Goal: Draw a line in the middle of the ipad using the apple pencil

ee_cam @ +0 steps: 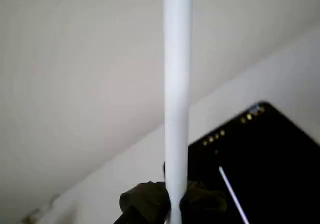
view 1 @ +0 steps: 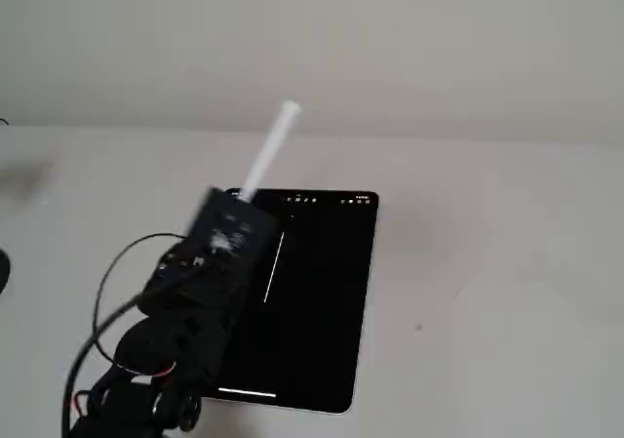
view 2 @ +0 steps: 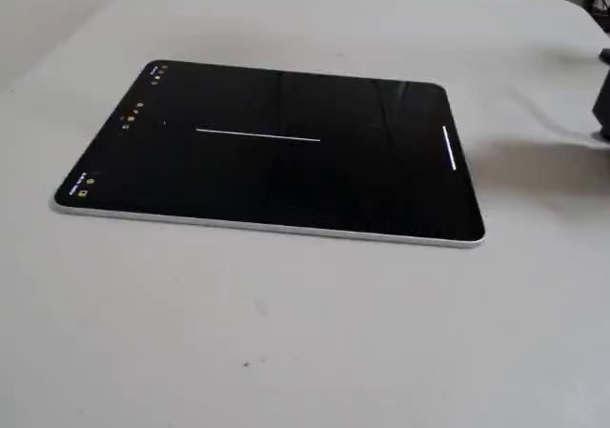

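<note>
The ipad (view 2: 362, 180) lies flat on the white table, its black screen (view 1: 322, 301) up. The line (view 2: 257, 135) is a thin white stroke near the screen's middle, also seen in a fixed view (view 1: 273, 265) and in the wrist view (ee_cam: 232, 194). My gripper (ee_cam: 170, 205) is shut on the apple pencil (ee_cam: 177, 84), a white rod that sticks up and away from the fingers (ee_cam: 145, 204). In a fixed view the gripper (view 1: 242, 204) hangs blurred over the ipad's left side, with the pencil (view 1: 278, 136) slanting up and right. Its lower tip is hidden.
A short white bar (view 2: 448, 149) glows at the screen's end opposite the small icons (view 2: 133, 115). Black and red cables (view 1: 97, 311) loop beside the arm at lower left. A dark part (view 2: 602, 104) shows at a fixed view's right edge.
</note>
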Controlling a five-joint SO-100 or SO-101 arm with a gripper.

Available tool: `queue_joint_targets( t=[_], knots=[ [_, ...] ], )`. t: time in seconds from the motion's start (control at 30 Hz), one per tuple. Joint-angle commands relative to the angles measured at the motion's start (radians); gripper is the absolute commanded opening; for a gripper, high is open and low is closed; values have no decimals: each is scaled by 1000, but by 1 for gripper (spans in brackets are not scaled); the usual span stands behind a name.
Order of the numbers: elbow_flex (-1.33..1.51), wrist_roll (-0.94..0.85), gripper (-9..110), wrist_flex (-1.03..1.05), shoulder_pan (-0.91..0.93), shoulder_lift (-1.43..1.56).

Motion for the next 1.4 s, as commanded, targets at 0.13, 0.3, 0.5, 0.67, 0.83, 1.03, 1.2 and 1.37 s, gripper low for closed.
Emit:
queue_joint_targets(
  t=[0.13,0.3,0.5,0.67,0.83,1.03,1.2,1.37],
  knots=[
    [-138,376,0,379,66,207],
    [-126,492,0,537,60,299],
    [-101,572,0,673,34,410],
    [-58,617,0,785,20,541],
    [-60,637,0,867,28,568],
    [-26,687,0,923,8,568],
    [44,713,0,959,14,568],
    [147,690,0,957,20,568]
  ],
)
